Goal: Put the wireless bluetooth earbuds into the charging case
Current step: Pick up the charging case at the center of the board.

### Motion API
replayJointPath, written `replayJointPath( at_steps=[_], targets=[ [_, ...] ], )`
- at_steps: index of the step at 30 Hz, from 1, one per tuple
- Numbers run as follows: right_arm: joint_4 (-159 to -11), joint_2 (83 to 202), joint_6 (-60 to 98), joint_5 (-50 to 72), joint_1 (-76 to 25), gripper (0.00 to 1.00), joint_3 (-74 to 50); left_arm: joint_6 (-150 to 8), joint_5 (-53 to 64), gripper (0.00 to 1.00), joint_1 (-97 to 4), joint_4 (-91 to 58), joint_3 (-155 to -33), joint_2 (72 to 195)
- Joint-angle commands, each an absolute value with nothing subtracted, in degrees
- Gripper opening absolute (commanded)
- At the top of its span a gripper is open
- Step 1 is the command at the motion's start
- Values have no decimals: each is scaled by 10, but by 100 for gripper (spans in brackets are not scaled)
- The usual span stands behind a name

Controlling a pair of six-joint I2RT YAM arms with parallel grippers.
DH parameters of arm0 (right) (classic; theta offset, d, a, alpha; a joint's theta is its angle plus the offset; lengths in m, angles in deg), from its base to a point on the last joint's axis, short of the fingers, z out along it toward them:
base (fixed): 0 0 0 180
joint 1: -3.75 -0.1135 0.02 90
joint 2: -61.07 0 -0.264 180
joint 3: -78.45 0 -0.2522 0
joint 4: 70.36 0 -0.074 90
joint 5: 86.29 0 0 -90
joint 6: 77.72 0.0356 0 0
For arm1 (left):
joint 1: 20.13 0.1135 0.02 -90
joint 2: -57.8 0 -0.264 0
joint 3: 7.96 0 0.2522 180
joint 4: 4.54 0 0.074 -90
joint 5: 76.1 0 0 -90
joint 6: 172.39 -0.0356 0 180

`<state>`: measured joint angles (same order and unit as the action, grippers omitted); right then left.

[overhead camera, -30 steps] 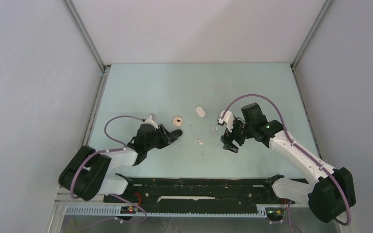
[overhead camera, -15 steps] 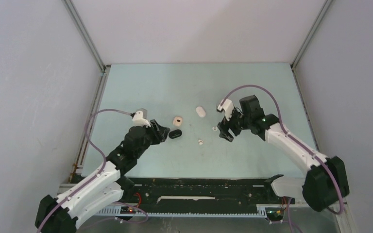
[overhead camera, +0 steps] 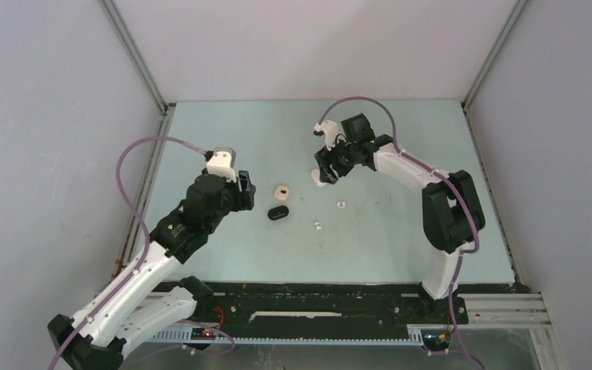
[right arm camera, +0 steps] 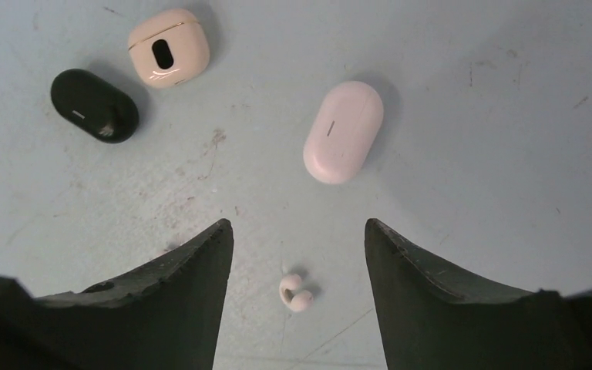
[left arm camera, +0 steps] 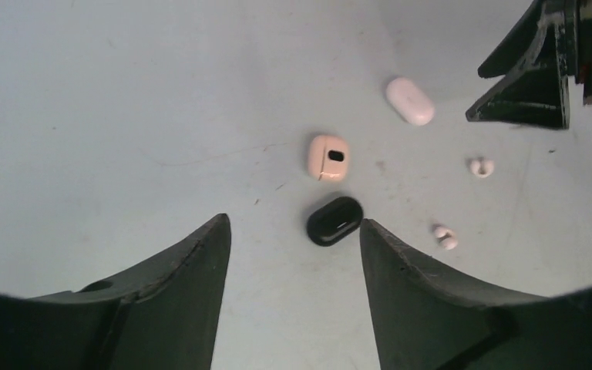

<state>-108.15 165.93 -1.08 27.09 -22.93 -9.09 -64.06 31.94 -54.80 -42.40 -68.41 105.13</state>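
Earbuds lie loose on the pale table (overhead camera: 401, 231), none seated in a case. The right claw (right arm camera: 299, 223) hangs above the table with its fingers spread and nothing between them. From its wrist camera a white earbud (right arm camera: 296, 291) shows in the gap between the fingers, back from the tips, while a pebble-shaped white case (right arm camera: 343, 132) lies just ahead of the tips. Farther ahead and off to one side sit a beige case (right arm camera: 168, 46) and a black case (right arm camera: 94, 105), near each other but not touching. The left claw (left arm camera: 293, 222) is spread too and holds nothing. The black case lies right at its opening, just ahead of the tips, with the beige case just beyond it. A second white earbud (left arm camera: 445, 237) rests just outside one finger, on the side toward the right arm, and the white case lies well ahead, close to the right claw.
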Motion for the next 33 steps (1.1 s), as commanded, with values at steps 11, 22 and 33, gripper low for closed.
replayJointPath(
  at_steps=[11, 22, 33],
  targets=[
    [-1133, 1814, 7, 231, -255, 71, 60, -682, 325, 100, -477, -398, -617, 1013],
    [-1142, 1887, 7, 175, -271, 65, 116, -672, 275, 96, -469, -402, -609, 1018],
    [-1129, 1756, 2, 208, -270, 38, -23, -673, 248, 91, -469, -395, -611, 1015]
  ],
)
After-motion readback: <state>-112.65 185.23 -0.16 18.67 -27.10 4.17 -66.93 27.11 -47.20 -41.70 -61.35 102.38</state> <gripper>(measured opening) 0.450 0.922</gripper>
